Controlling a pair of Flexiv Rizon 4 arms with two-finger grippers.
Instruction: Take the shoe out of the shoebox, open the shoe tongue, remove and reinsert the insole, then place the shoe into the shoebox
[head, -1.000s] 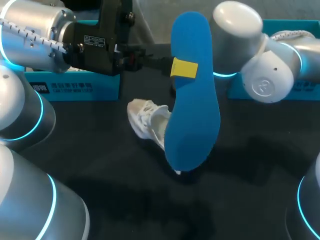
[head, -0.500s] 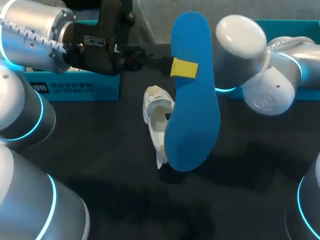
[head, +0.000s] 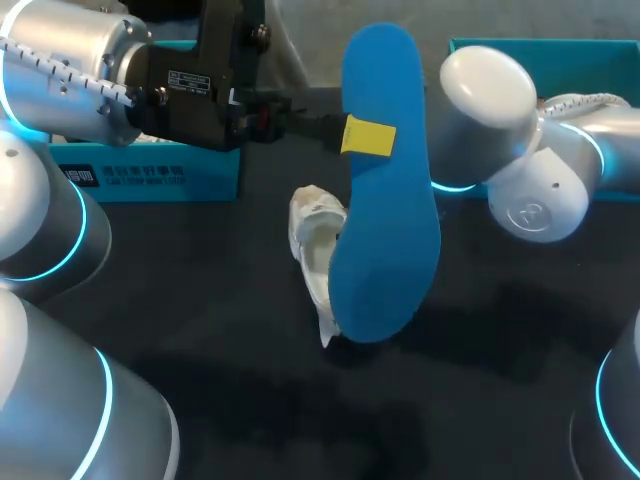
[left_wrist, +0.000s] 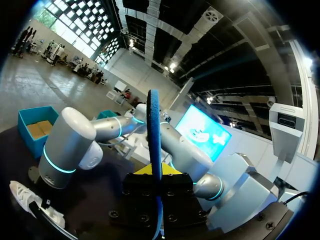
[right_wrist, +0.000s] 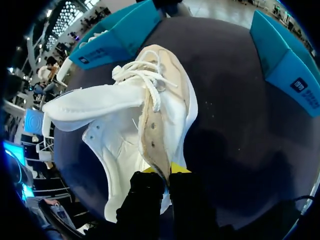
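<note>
1. Currently the left jaws are clamped on the blue insole (head: 385, 190), holding it upright over the middle of the bench (head: 200, 300).
2. Right jaws pinch the side wall of the white shoe (right_wrist: 135, 125), which sits mid-bench, partly hidden by the insole.

Setting: a robotics laboratory workstation, laid out for machine handling trials.

Evidence: two industrial arms in silver-grey housings carry lit cyan rings at their joints. In the head view the left arm (head: 70, 60) enters from 9 to 10 o'clock and the right arm (head: 520, 150) from 3 o'clock.

Both work over one dark, matte surface (head: 220, 330). A teal shoebox (head: 150, 180) with a printed label stands toward 10 o'clock at the far edge, and a second teal box (head: 600, 60) stands toward 2 o'clock.

The work pieces are a white shoe (head: 315, 240) and a blue insole (head: 385, 200), both near the centre and both held by the arms.
</note>
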